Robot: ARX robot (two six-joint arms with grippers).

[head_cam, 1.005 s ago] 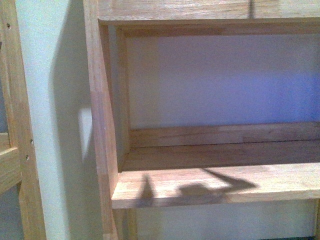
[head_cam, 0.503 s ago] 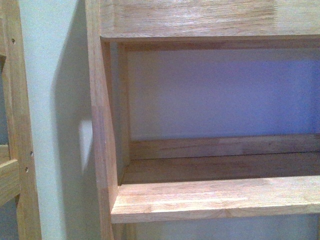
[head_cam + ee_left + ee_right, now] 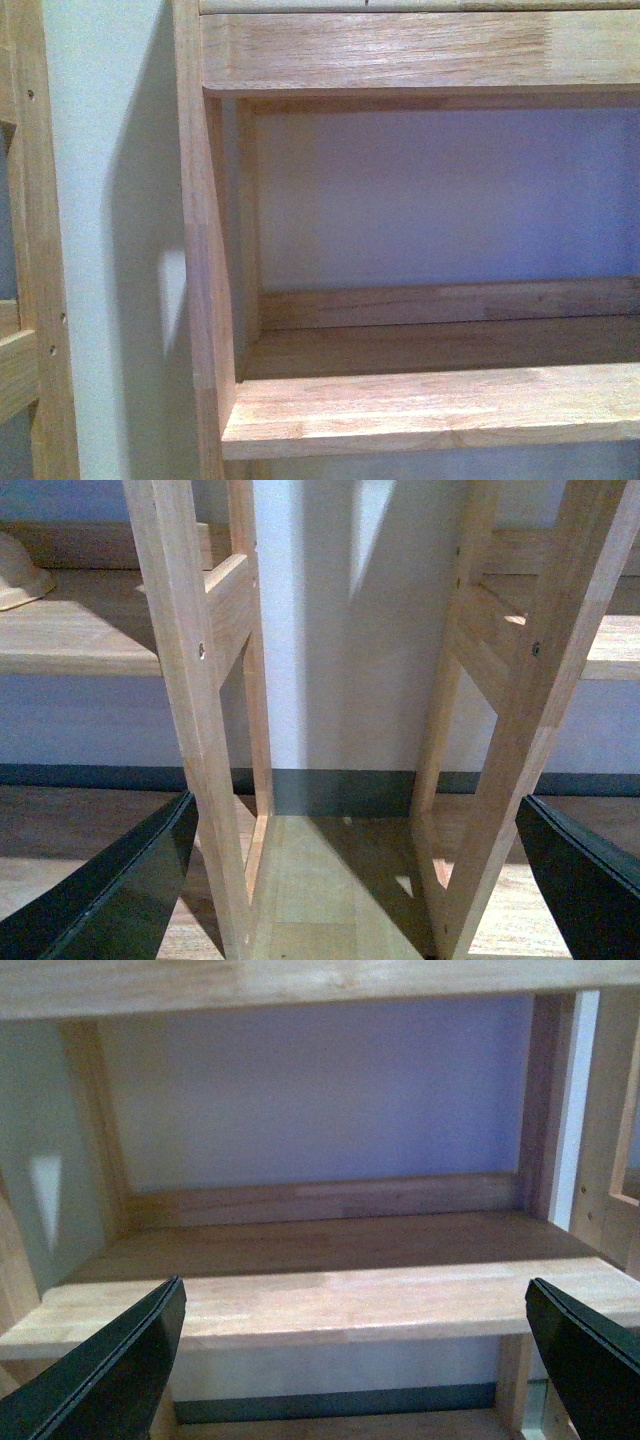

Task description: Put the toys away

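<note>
One toy [image 3: 18, 572], partly seen: a pale cream-orange rounded edge at the border of the left wrist view, lying on a wooden shelf board [image 3: 80, 630] of the neighbouring rack. Too little shows to confirm ears or face; it is probably the plush animal. It does not appear in the front or right wrist views.

Handling, judged: soft, light, compressible, not fragile. It should give under the pads, so a deep pinch across the rounded body would hold better than a nip at an ear or edge.

Left gripper [image 3: 355, 810]: jaws spread wide, nothing between them. It faces the gap between two wooden uprights [image 3: 185, 680], with floor [image 3: 310, 880] and wall [image 3: 330, 630] beyond, and is well apart from the toy.

Right gripper [image 3: 355, 1290]: jaws likewise spread and empty, facing a bare shelf [image 3: 330, 1305] with a back rail [image 3: 320, 1200].

Front view: the same kind of bare shelf [image 3: 430, 405] beneath an upper board [image 3: 400, 50], side post [image 3: 205, 250], and wall [image 3: 100, 200] to the left.
</note>
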